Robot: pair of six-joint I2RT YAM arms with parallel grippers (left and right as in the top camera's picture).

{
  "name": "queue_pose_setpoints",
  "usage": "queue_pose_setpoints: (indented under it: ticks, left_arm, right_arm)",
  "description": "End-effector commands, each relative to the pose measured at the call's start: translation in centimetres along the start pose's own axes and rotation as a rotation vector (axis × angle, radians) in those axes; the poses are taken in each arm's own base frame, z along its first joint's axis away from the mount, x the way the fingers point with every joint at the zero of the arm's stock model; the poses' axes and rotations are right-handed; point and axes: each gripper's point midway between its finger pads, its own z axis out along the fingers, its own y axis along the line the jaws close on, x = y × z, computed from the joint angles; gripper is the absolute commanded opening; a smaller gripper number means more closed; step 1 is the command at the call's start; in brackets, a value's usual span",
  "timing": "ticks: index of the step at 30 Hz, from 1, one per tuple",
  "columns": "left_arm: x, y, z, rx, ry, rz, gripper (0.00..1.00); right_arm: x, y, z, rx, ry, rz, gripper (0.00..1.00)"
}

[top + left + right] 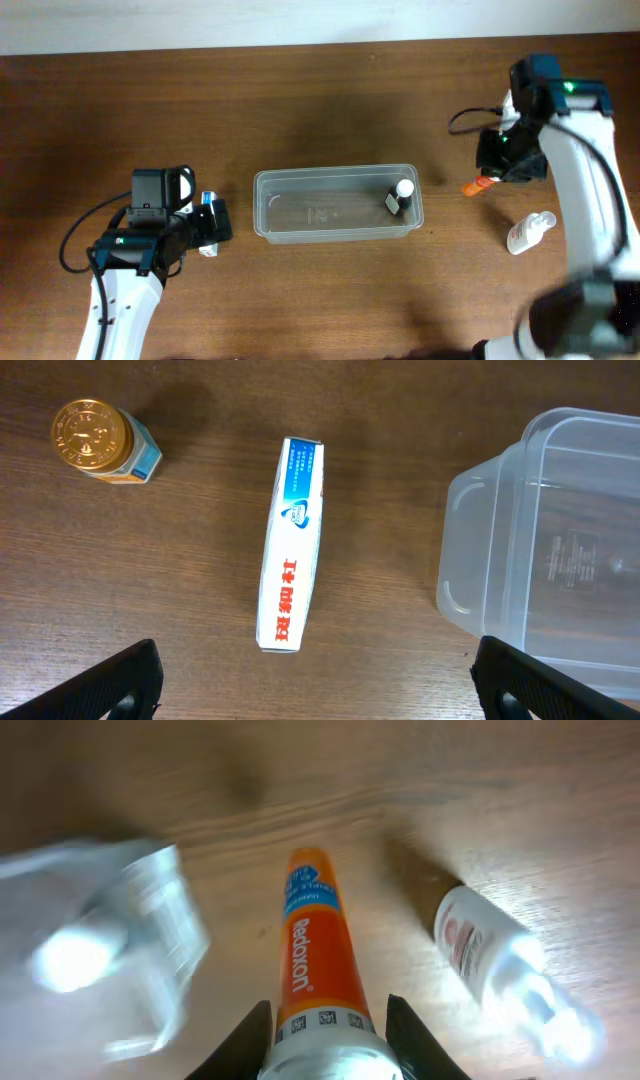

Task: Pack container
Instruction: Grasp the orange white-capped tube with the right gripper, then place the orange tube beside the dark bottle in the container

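Step in hand: picking up loose items to load into the container; the judgement is that the task is early, with one item in and four still out.
Container (335, 178): clear tub in the middle of the desk, long side parallel to the front edge; a small white-capped bottle (401, 194) stands inside at its right end.
Right fingers (325, 1020): they appear to pinch the orange tube (308, 945) at its capped end; this view is blurred, so contact is likely rather than certain.
Orange tube's place: between the container and the right edge of the desk, with a white bottle (529, 233) lying near it, closer to the front edge.
Left fingers (315, 665): spread wide, hovering above a blue-and-white box (293, 546) and touching nothing.
Box's place: flat on the desk just left of the container; a gold-lidded jar (98, 441) stands apart from it, towards the left edge.
Next move, right: lift the tube clear of the rim, carry it towards the tub and place it beside the bottle.
Next move, left: descend with one finger on each long side of the box, then pinch.
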Motion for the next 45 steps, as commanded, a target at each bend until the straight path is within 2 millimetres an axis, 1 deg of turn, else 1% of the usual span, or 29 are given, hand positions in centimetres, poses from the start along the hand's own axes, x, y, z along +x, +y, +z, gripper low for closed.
queue_pose_setpoints:
  ticks: [1, 2, 4, 7, 9, 10, 13, 15, 17, 18, 21, 22, 25, 29, 33, 36, 40, 42, 45]
  left_arm:
    - [-0.6, -0.2, -0.4, 0.011, -0.015, -0.006, 1.00]
    - [-0.7, -0.2, -0.4, 0.011, -0.015, -0.006, 1.00]
    - [-0.7, -0.2, -0.4, 0.011, -0.015, -0.007, 1.00]
    - [-0.7, -0.2, -0.4, 0.011, -0.015, -0.006, 0.99]
    - [-0.7, -0.2, -0.4, 0.011, -0.015, -0.007, 1.00]
    - [-0.7, -0.2, -0.4, 0.011, -0.015, -0.007, 1.00]
    - [-0.7, -0.2, -0.4, 0.012, -0.018, -0.007, 1.00]
    - [-0.7, -0.2, -0.4, 0.012, -0.018, -0.007, 0.99]
    - [-0.7, -0.2, -0.4, 0.012, -0.018, -0.006, 1.00]
    - [-0.7, -0.2, -0.4, 0.012, -0.018, -0.007, 1.00]
    - [-0.7, -0.2, -0.4, 0.012, -0.018, -0.006, 1.00]
    - [-0.7, -0.2, -0.4, 0.012, -0.017, -0.006, 1.00]
    - [-0.7, -0.2, -0.4, 0.012, -0.018, -0.007, 1.00]
    - [-0.7, -0.2, -0.4, 0.012, -0.018, -0.007, 1.00]
    - [-0.7, -0.2, -0.4, 0.012, -0.018, -0.007, 1.00]
    - [-0.7, -0.2, -0.4, 0.012, -0.018, -0.006, 1.00]
    - [-0.7, -0.2, -0.4, 0.012, -0.018, -0.007, 1.00]
    - [-0.7, -0.2, -0.4, 0.012, -0.018, -0.007, 1.00]
    - [-0.7, -0.2, -0.4, 0.012, -0.018, -0.007, 1.00]
  right_arm:
    - [1.8, 2.3, -6.2, -0.046, -0.179, -0.099, 0.29]
    - [2.7, 2.8, -7.6, -0.067, -0.217, -0.093, 0.29]
    - [3.6, 3.5, -8.6, -0.103, -0.234, -0.107, 0.29]
    - [4.8, 4.2, -8.9, -0.117, -0.214, -0.138, 0.29]
    - [5.9, 5.8, -8.3, -0.131, -0.179, -0.199, 0.29]
    - [6.1, 6.3, -8.0, -0.134, -0.173, -0.218, 0.29]
    - [6.8, 8.8, -6.6, -0.154, -0.165, -0.301, 0.29]
    - [7.0, 9.9, -5.7, -0.163, -0.165, -0.322, 0.29]
    - [6.9, 11.3, -4.0, -0.171, -0.162, -0.352, 0.29]
    - [6.8, 11.5, -3.4, -0.170, -0.160, -0.355, 0.29]
    - [6.3, 11.9, -0.7, -0.154, -0.131, -0.355, 0.29]
    - [6.2, 11.9, -0.2, -0.148, -0.126, -0.355, 0.29]
    - [5.7, 11.5, 2.0, -0.088, -0.106, -0.352, 0.29]
    - [5.1, 11.0, 3.7, -0.026, -0.078, -0.353, 0.29]
    - [5.2, 11.1, 5.7, -0.001, -0.017, -0.357, 0.29]
    - [5.3, 11.1, 6.7, 0.011, 0.015, -0.358, 0.29]
    - [5.4, 11.1, 7.5, 0.021, 0.039, -0.360, 0.30]
    - [5.4, 11.1, 7.6, 0.023, 0.042, -0.360, 0.35]
    - [5.5, 11.1, 7.6, 0.023, 0.043, -0.360, 0.36]
